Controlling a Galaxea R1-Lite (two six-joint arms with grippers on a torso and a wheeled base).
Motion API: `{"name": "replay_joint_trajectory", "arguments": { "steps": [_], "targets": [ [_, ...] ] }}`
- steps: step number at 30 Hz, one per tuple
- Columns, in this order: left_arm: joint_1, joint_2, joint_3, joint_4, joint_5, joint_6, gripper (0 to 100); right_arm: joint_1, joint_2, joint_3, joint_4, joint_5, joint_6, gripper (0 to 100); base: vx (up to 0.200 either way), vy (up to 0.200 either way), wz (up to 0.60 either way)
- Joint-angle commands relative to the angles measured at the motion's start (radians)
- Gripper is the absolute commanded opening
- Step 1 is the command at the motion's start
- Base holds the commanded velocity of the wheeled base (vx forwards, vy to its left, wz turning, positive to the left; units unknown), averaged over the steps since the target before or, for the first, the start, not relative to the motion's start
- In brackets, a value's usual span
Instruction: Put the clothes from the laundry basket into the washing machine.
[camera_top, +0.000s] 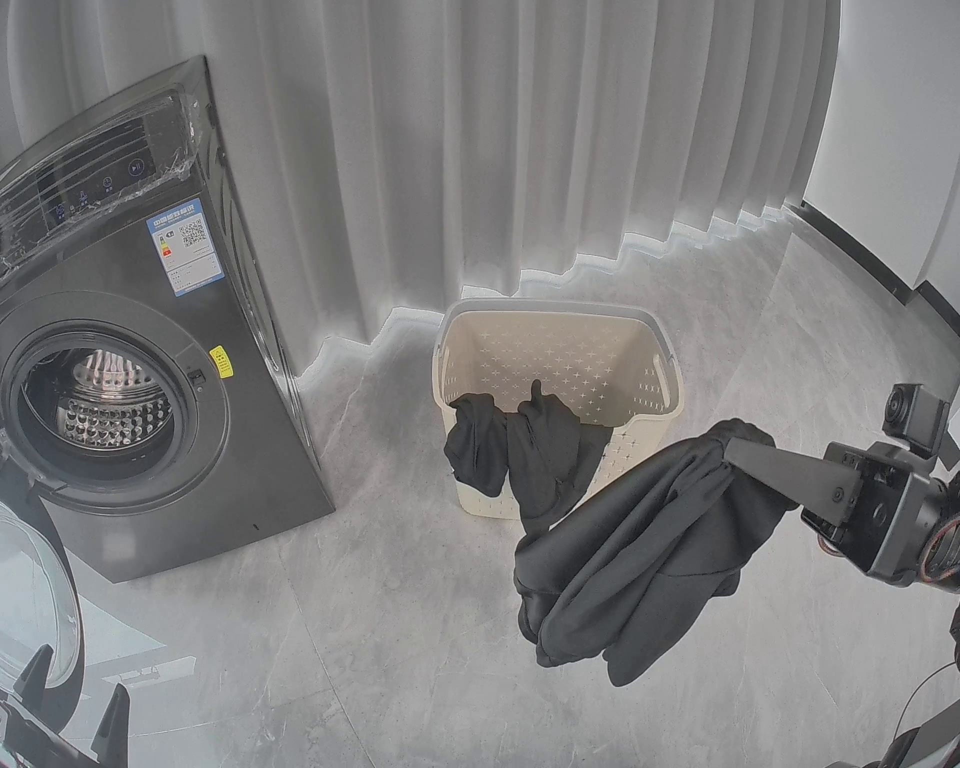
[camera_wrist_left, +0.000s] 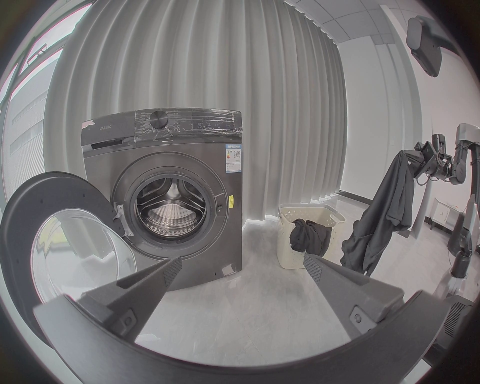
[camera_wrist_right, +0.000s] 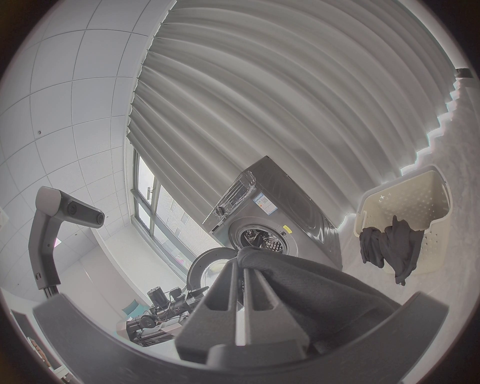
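Note:
A cream laundry basket (camera_top: 640, 330) (camera_wrist_left: 330, 212) (camera_wrist_right: 430, 185) stands on the floor by the curtain, with a dark cloth (camera_top: 530, 445) (camera_wrist_left: 310, 235) (camera_wrist_right: 395, 245) draped over its front rim. My right gripper (camera_top: 735, 450) (camera_wrist_right: 241, 267) is shut on a dark garment (camera_top: 640, 550) (camera_wrist_left: 385, 210) (camera_wrist_right: 310, 295) that hangs in the air in front of the basket. The grey washing machine (camera_top: 150, 260) (camera_wrist_left: 165, 150) (camera_wrist_right: 280, 200) stands at the left, its round door (camera_top: 35, 590) (camera_wrist_left: 55, 240) swung open and its drum (camera_top: 105, 400) (camera_wrist_left: 170, 215) bare. My left gripper (camera_top: 75, 690) (camera_wrist_left: 242, 265) is open, low, facing the machine.
White curtains (camera_top: 500, 130) run along the back. The grey tiled floor (camera_top: 400, 620) between machine and basket is open. A white wall with a dark skirting (camera_top: 880, 180) lies at the right.

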Motion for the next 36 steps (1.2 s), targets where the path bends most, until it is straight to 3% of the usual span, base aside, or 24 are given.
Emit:
{"name": "replay_joint_trajectory", "arguments": {
  "steps": [1, 9, 13, 18, 29, 36],
  "targets": [
    [0.000, -0.015, 0.018, 0.000, 0.000, 0.001, 100, -0.006, 0.018, 0.002, -0.001, -0.002, -0.003, 0, 0.000, 0.000, 0.00],
    [0.000, -0.015, 0.018, 0.001, 0.000, 0.004, 100, -0.043, 0.055, -0.002, -0.002, -0.006, -0.032, 0, 0.000, 0.000, 0.30],
    [0.000, -0.015, 0.018, 0.000, -0.002, 0.001, 100, -0.107, 0.107, -0.002, -0.001, -0.012, -0.087, 0, 0.000, 0.000, 0.30],
    [0.000, -0.015, 0.018, 0.001, -0.002, 0.004, 100, -0.138, 0.153, -0.001, -0.001, -0.014, -0.178, 0, 0.000, 0.000, 0.00],
    [0.000, -0.015, 0.018, 0.001, -0.002, 0.005, 100, -0.128, 0.157, 0.001, -0.002, -0.012, -0.187, 0, 0.000, 0.000, 0.00],
    [0.000, -0.015, 0.018, 0.001, -0.002, 0.007, 100, -0.136, 0.157, -0.004, -0.002, -0.012, -0.189, 0, 0.000, 0.000, 0.60]
  ]
}}
